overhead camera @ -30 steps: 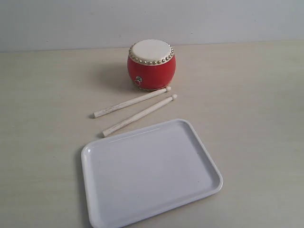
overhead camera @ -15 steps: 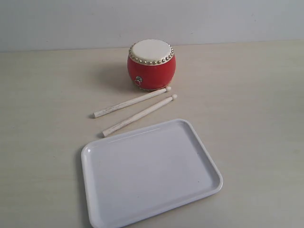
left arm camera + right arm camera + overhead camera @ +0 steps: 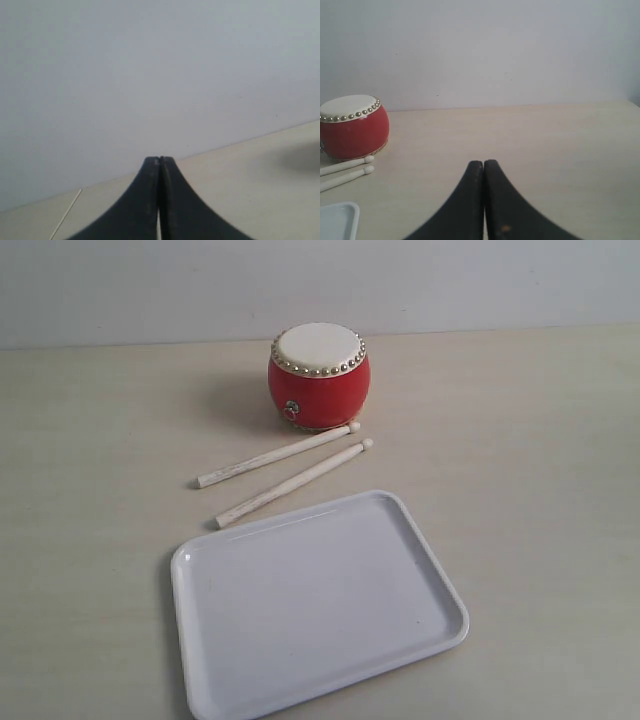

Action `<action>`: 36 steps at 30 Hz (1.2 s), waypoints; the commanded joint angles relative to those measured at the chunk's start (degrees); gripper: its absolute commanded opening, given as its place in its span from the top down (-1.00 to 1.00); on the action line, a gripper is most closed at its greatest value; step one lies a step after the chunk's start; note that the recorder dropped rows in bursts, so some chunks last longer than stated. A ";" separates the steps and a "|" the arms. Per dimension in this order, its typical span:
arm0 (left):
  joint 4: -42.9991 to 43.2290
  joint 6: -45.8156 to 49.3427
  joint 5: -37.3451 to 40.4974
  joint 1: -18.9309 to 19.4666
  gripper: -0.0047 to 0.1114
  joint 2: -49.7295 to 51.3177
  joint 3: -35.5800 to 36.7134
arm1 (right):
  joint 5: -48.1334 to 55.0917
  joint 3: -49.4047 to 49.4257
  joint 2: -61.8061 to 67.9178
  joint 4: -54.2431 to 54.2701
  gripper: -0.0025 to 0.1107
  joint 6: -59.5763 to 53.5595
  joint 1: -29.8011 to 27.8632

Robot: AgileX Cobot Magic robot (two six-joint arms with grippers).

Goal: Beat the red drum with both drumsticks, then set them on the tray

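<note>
Beside the red drum (image 3: 319,375) I see both drumsticks (image 3: 278,454) on the bench (image 3: 520,440); left gripper (image 3: 160,159) and right gripper (image 3: 483,162) closed, empty

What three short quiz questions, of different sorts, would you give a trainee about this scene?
1. True or false: the two drumsticks lie on the tray.
2. The sticks' rounded tips point toward: A) the red drum; B) the tray; C) the camera.
3. Fill in: the left gripper and the right gripper are both ____ and hold nothing.
Key: 1 false, they lie on the table between drum and tray. 2 A. 3 shut.
</note>
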 commanded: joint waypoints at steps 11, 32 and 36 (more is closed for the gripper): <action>-0.21 -47.29 -16.04 -0.02 0.92 -0.32 -0.02 | -0.29 0.24 -0.36 -0.39 0.96 -0.03 -0.14; -4.14 -39.18 -9.07 -0.24 0.92 48.81 -30.04 | -0.29 0.24 -0.36 -0.39 0.96 -0.03 -0.14; 14.97 -35.95 8.92 -7.82 0.92 63.66 -47.90 | -0.29 0.24 -0.36 -0.39 0.96 -0.03 -0.14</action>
